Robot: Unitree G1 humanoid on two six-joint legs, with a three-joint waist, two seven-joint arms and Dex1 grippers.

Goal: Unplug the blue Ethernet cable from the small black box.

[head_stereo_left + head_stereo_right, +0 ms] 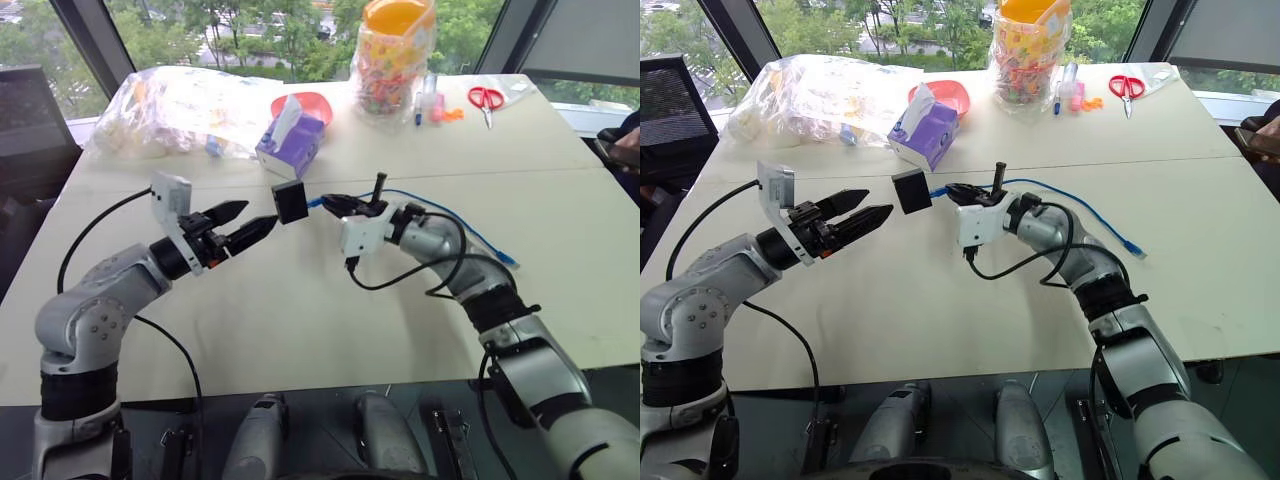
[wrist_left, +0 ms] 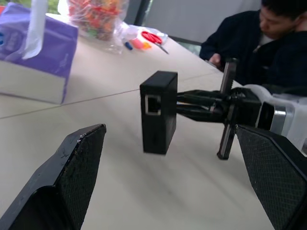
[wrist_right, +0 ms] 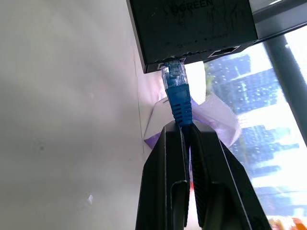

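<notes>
This looks like an office or lab room high in a building. A wide pale bench (image 1: 300,330) stands against tall windows (image 1: 250,30) at twelve o'clock, with treetops outside, and towers showing through the glass in the right wrist view. Desk clutter lines its far edge: a purple tissue box (image 1: 290,145) at twelve, a sweet-filled jar (image 1: 393,60) and red-handled scissors (image 1: 486,100) toward one o'clock. A person (image 2: 259,38) in dark clothes sits beside the bench.
</notes>
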